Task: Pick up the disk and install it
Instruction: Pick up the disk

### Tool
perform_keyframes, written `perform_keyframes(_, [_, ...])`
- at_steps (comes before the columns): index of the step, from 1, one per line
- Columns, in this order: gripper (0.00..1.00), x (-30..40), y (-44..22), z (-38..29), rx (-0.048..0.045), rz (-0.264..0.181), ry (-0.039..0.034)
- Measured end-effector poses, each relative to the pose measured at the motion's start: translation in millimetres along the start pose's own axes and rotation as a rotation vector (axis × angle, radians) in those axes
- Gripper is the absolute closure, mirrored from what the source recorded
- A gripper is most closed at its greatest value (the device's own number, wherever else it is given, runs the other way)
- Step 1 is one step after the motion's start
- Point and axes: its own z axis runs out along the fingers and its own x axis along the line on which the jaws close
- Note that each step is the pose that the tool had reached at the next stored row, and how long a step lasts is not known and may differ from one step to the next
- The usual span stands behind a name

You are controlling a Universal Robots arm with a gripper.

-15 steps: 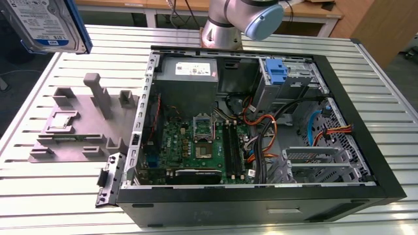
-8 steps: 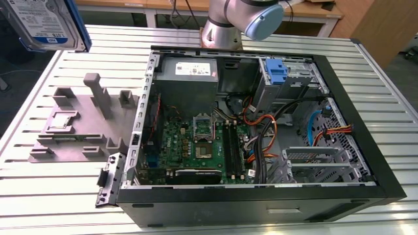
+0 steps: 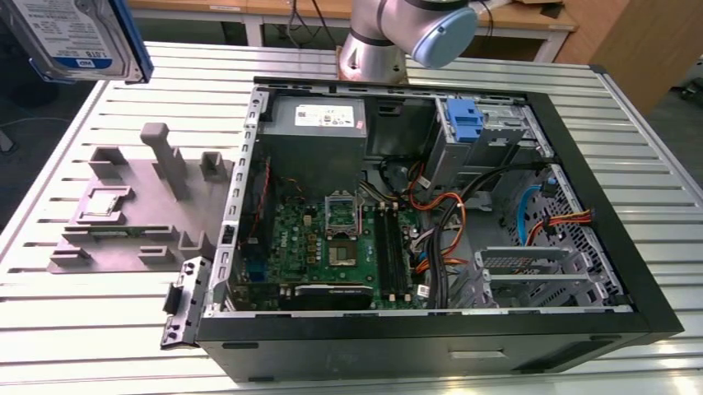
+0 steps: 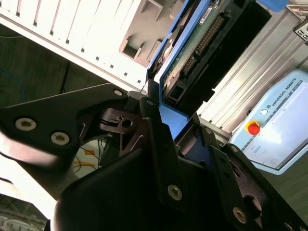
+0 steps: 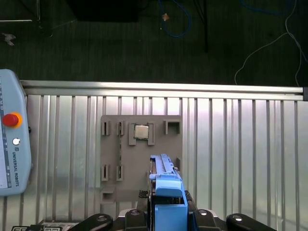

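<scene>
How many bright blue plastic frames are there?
2. One frames the disk in the gripper, high at the exterior view's left; one blue bracket sits inside the computer case. More may be hidden.

I would call this a robotics lab or test workshop, not a home or an office. Below the gripper [image 5: 168,219] runs a slatted aluminium table [image 5: 240,144] of the bolt-down kind, with a grey fixture plate [image 5: 137,168] full of cut-out nests directly under it. Off to one side of the gripper, a teach pendant [image 5: 12,139] with a red stop button [image 5: 9,119] lies on the same slats. Further from the gripper, past the plate, an opened computer tower [image 3: 439,350] lies on its side with board and wiring bare. The arm's base [image 3: 374,49] stands on the table behind the tower, loose cables [image 5: 269,43] trail over the dark floor beyond the table edge, and wooden benches [image 3: 275,10] line the back.
</scene>
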Motion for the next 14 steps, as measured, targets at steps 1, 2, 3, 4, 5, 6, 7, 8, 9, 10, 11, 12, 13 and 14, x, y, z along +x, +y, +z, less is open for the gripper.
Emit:
perform_keyframes(1, [0.64, 0.6, -2.0, -0.2, -0.0001, 0.0, 0.0001])
perform_keyframes(2, [0.64, 1.0, -4.2, -0.3, -0.0001, 0.0, 0.0001])
perform_keyframes(3, [0.64, 1.3, -6.7, -0.4, -0.0001, 0.0, 0.0001])
perform_keyframes(4, [0.64, 1.6, -9.4, -0.4, 0.0, 0.0, 0.0])
perform_keyframes(5, [0.64, 1.9, -12.5, -0.5, 0.0, 0.0, 0.0])
perform_keyframes(6, [0.64, 2.2, -16.0, -0.7, -0.0001, 0.0, 0.0001])
perform_keyframes(7, [0.64, 2.4, -19.4, -0.8, -0.0001, 0.0, 0.0001])
perform_keyframes(8, [0.64, 2.5, -22.8, -1.0, -0.0002, 0.0, 0.0001])
perform_keyframes(9, [0.64, 2.5, -26.1, -1.1, -0.0002, 0.0, 0.0001])
perform_keyframes(10, [0.64, 2.6, -29.6, -1.1, -0.0001, 0.0, 0.0])
perform_keyframes(11, [0.64, 2.7, -33.1, -1.2, -0.0001, 0.0, 0.0])
perform_keyframes(12, [0.64, 2.8, -36.6, -1.4, -0.0002, 0.0, 0.0])
perform_keyframes(13, [0.64, 2.9, -40.5, -1.6, -0.0003, 0.0, 0.0002])
perform_keyframes(14, [0.64, 3.1, -43.9, -1.6, -0.0003, 0.0, 0.0001])
